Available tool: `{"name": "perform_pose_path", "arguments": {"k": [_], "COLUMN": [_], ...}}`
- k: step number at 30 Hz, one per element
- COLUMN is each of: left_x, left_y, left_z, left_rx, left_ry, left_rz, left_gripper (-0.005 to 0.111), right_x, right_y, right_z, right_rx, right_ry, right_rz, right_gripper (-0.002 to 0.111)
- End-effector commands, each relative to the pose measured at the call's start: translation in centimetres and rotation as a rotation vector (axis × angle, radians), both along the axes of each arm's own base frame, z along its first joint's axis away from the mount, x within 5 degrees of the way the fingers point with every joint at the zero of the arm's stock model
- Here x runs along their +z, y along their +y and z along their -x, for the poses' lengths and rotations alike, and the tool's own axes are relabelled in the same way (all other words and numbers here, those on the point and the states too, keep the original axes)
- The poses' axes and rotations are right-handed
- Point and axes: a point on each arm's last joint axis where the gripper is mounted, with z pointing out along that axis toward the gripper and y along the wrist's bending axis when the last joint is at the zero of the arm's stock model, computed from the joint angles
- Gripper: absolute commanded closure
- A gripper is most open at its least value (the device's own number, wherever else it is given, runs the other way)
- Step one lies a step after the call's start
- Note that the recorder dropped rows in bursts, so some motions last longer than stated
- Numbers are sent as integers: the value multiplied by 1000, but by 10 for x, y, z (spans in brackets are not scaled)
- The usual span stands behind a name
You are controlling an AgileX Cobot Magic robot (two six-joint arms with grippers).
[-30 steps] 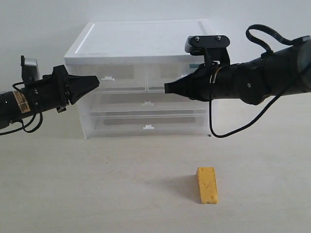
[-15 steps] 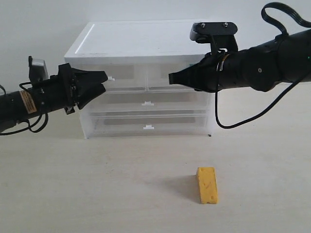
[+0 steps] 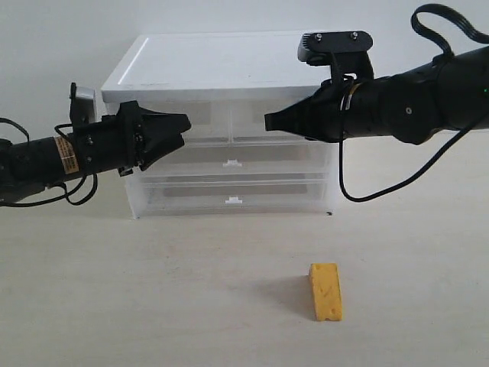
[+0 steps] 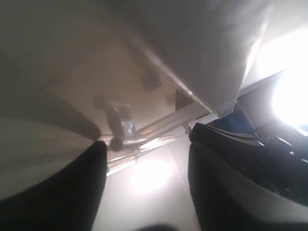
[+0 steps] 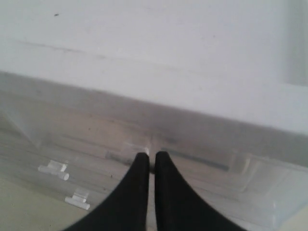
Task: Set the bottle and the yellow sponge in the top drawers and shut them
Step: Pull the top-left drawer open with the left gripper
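Observation:
The yellow sponge (image 3: 325,291) lies on the table in front of the white-topped drawer unit (image 3: 221,61), far from both grippers. My left gripper (image 3: 182,130) is open, its tips at the front of the top left drawer (image 3: 208,115), covering its tab handle. In the left wrist view the gripper (image 4: 144,139) shows wide-spread dark fingers (image 4: 72,192) with a blurred drawer edge between them. My right gripper (image 3: 267,122) is shut, tips against the top right drawer (image 3: 248,115). Its wrist view shows the gripper (image 5: 150,156) at a small white tab (image 5: 146,151). The bottle is out of view.
Two full-width translucent drawers (image 3: 229,162) sit below the top pair, both pushed in. A black cable (image 3: 359,195) hangs from the right arm beside the unit. The pale table (image 3: 153,290) stretches from the unit to the front edge.
My left gripper has moved right to the top left drawer front and spread its fingers. My right gripper rose and shifted slightly right a second ago, then stayed put.

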Motion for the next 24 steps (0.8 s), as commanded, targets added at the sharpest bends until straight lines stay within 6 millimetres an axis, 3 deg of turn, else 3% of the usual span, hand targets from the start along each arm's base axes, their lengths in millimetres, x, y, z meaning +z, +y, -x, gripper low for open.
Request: {"name": "perform_pose_path", "arguments": {"k": [1, 8, 12, 19, 24], "left_x": [3, 10, 5, -9, -10], "left_y": [8, 21, 21, 21, 19], "left_z": [-5, -7, -9, -10, -9], "left_rx": [46, 66, 78, 80, 60], "left_ry": [5, -36, -23, 2, 4], "left_rz": [31, 86, 98, 121, 106], "left_gripper": [57, 57, 63, 103, 103], "right_x": [10, 9, 9, 9, 8], "right_y": [-3, -3, -3, -3, -3], "right_z": [-1, -1, -1, -1, -1], "right_rx": [2, 7, 7, 6, 6], "right_ry": [-45, -46, -46, -39, -36], "right_rz": [-6, 3, 3, 7, 9], "right_gripper": [108, 108, 108, 108, 108]}}
